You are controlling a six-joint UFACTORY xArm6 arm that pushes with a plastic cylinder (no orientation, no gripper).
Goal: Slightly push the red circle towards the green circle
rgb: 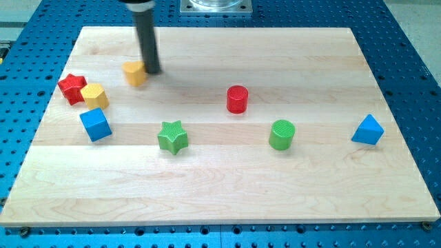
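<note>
the ribbed red circle block (237, 99) is being seen standing near the middle of the pale wooden board (220, 186), with the ribbed green circle block (281, 134) sitting close by toward the view's lower right; bare wood is being left open between them. my tip (152, 71), a plain dark rod end with nothing grasped, is being pressed against a small yellow block (135, 72) at the upper left, well apart from the red circle. a red star (72, 88), yellow hexagon (94, 96), blue cube (96, 125), green star (173, 136) and blue wedge-like block (368, 130) are being noted around.
</note>
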